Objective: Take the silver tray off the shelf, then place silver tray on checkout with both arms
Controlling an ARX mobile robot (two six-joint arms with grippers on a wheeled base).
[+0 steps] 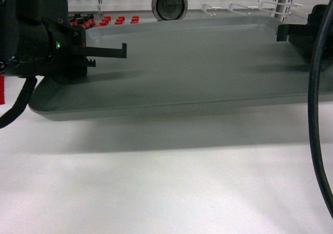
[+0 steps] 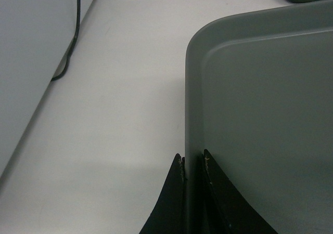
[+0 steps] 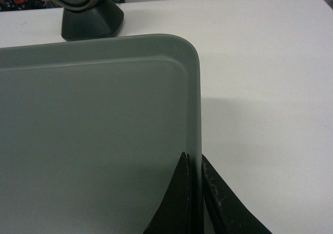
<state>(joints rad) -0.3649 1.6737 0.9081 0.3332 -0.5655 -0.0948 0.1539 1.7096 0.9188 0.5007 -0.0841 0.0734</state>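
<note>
The silver tray (image 1: pixel 197 67) is a wide dull grey tray that spans the head view over the white checkout (image 1: pixel 156 192) and casts a broad shadow on it. It seems to hang a little above the counter. My left gripper (image 1: pixel 110 55), with the green light, is shut on the tray's left rim; in the left wrist view its jaws (image 2: pixel 193 158) pinch the rim of the tray (image 2: pixel 260 114). My right gripper (image 1: pixel 283 34) is shut on the right rim, its jaws (image 3: pixel 194 158) clamping the edge of the tray (image 3: pixel 93 140). The shelf is partly in view behind the tray.
The black round-headed scanner (image 1: pixel 169 2) stands on the checkout just behind the tray's far edge, near its middle. A thick black cable (image 1: pixel 317 114) hangs at the right. A pale wall panel with a thin cable (image 2: pixel 73 41) borders the counter's left.
</note>
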